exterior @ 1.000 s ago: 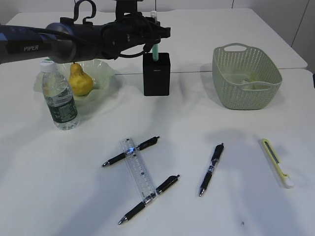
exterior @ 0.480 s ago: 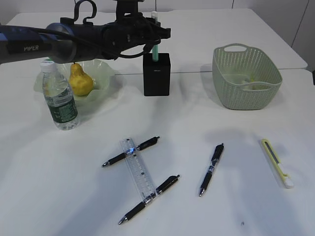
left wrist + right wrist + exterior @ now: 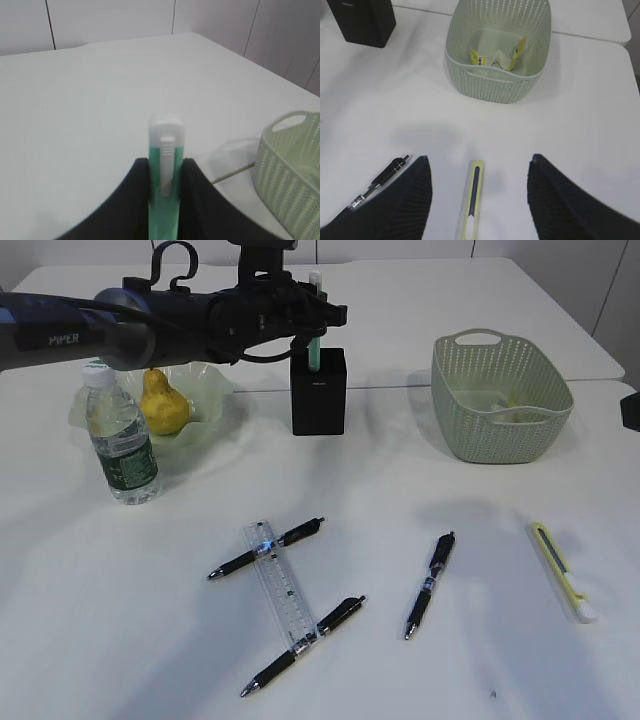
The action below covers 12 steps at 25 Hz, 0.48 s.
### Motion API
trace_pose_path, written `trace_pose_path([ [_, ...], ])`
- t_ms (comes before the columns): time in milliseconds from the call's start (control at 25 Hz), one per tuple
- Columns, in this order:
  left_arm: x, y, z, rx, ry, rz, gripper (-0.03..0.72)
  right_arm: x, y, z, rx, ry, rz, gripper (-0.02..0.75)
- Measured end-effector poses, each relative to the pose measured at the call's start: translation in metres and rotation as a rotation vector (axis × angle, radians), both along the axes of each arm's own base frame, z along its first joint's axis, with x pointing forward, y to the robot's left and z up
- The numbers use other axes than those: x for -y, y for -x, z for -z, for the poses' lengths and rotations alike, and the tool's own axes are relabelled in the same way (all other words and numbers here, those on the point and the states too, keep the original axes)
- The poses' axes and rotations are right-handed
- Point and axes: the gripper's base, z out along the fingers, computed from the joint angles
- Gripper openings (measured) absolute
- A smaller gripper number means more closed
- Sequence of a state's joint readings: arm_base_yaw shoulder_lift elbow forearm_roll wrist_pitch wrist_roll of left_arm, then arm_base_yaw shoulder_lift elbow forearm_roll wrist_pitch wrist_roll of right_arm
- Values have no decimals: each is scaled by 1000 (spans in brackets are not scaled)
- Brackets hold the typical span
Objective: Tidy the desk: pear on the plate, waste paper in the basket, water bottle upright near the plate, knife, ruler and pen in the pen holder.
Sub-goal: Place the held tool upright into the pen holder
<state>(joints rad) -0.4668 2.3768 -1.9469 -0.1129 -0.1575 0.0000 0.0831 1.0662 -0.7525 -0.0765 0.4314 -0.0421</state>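
Left gripper point(image 3: 314, 315): fingers point(image 3: 131, 200) are closed narrowly on a green utility knife point(image 3: 165, 170), held upright so its lower end enters the pen holder point(image 3: 319, 392), a matte black square box.
Right gripper point(image 3: 479, 192): ribbed fingers point(image 3: 402, 205) are spread wide above a yellow knife point(image 3: 471, 202) lying flat on the desk point(image 3: 480, 490), presumably for a straddling grasp.
Ruler point(image 3: 280, 594): clear flat plastic, laid across two pens.
Basket point(image 3: 500, 395): perforated sage plastic; waste paper point(image 3: 497, 55) is contained.
Plate point(image 3: 205, 390): ruffled, translucent; pear point(image 3: 162, 403) is seated inside, bottle point(image 3: 120, 440) upright beside.

One pear point(image 3: 163, 402), one plate point(image 3: 215, 385), one water bottle point(image 3: 119, 441), one pen holder point(image 3: 318, 392), one basket point(image 3: 500, 395), one ruler point(image 3: 279, 593), three black pens point(image 3: 428, 585), one yellow-green knife point(image 3: 562, 571), and one green knife point(image 3: 315, 340) standing in the holder.
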Motion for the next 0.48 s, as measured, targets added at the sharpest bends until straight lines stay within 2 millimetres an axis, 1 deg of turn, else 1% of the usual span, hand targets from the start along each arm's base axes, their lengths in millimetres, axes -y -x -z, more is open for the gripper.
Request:
trace_pose_path([
  [80,0,1,4,-9,-7,1,116,0,-2,2,-9,1,0,478],
  [280,-1,2,22,-47,-29,2,117,0,-3,1,7,-1,-2,478],
  [480,-1,2,23,-49,-30,2,117,0,-4,1,9,-1,-2,478],
])
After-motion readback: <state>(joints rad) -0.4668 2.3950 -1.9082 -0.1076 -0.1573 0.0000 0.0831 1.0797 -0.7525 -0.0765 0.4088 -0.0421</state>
